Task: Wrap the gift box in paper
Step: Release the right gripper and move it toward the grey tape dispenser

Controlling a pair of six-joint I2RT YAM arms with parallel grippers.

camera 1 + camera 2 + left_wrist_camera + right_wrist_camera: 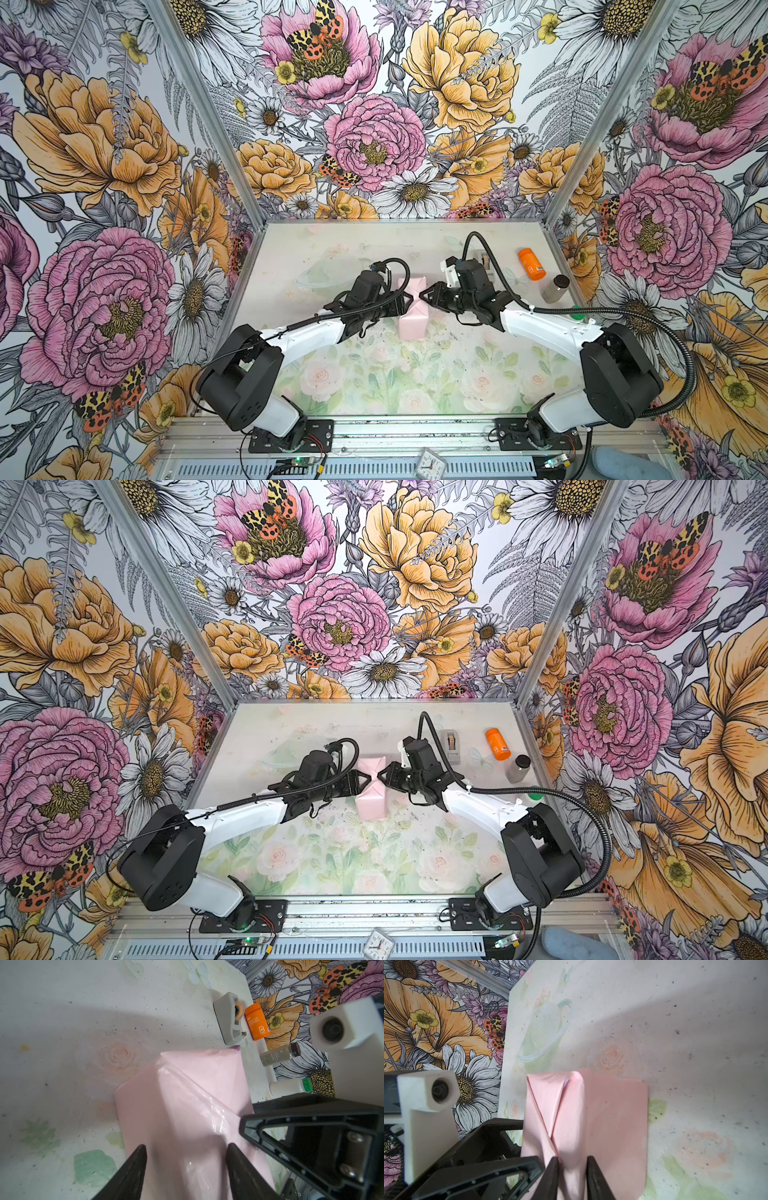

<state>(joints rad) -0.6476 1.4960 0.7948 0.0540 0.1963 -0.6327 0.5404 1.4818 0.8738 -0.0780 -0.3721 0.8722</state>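
Note:
The paper [413, 326] shows its pale pink face, folded into a package on the table in both top views [372, 808]. The gift box is hidden under it. The package is pinched narrow at its middle, where both grippers meet it from either side. My left gripper [409, 300] touches the left side, its fingers [141, 1159] spread apart over the taped pink surface [187, 1095]. From the right, my right gripper [422, 296] has its fingers [552, 1172] close together on a raised fold of the paper [612, 1115].
A grey tape dispenser [451, 744], an orange bottle [532, 264], a dark-capped jar [555, 289] and a green-capped white bottle [288, 1086] lie at the table's far right. A small clock [430, 463] sits on the front rail.

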